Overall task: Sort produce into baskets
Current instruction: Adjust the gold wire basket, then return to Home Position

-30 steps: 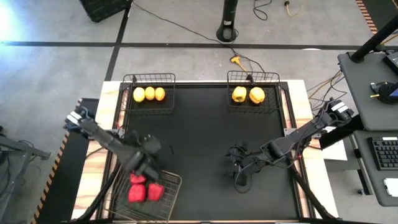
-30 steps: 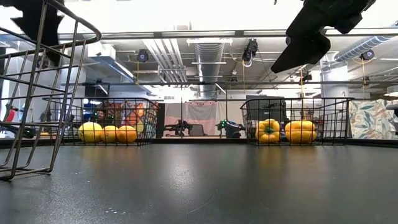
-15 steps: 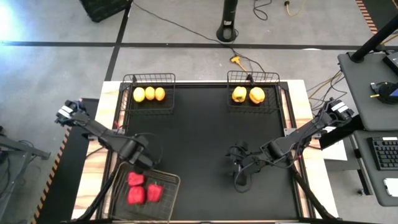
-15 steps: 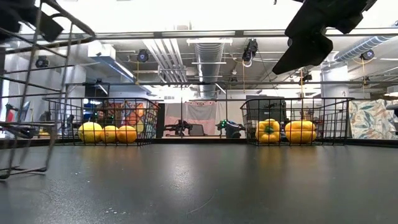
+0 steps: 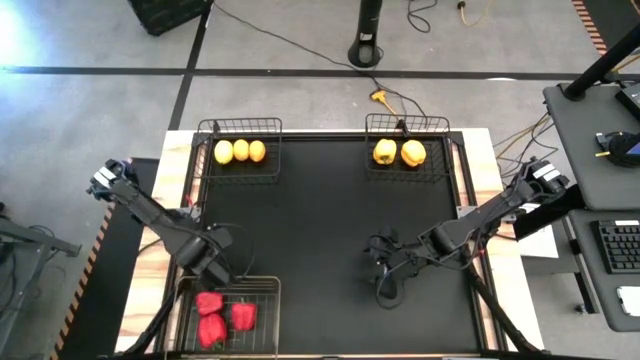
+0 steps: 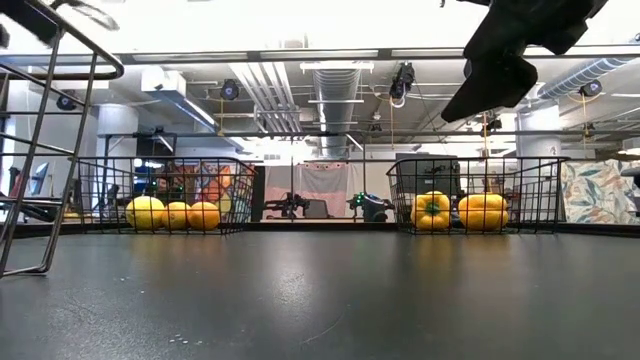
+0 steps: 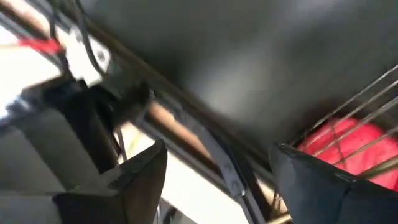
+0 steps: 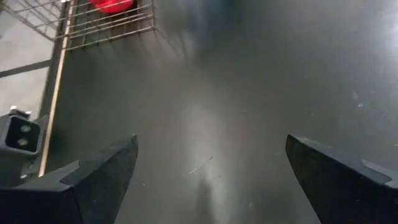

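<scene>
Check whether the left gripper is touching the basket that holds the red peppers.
Cannot tell. In the high view the left gripper sits at the rim of the basket holding the red peppers, but neither contact nor a gap shows plainly; its wrist view is blurred.

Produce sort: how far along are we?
It looks done: three red peppers lie in the near-left basket, three citrus fruits in the far-left basket, two yellow peppers in the far-right basket. In hand: nothing; the left pincer hangs at the near basket's far edge, the right pincer is open over bare mat. No loose produce shows.
</scene>
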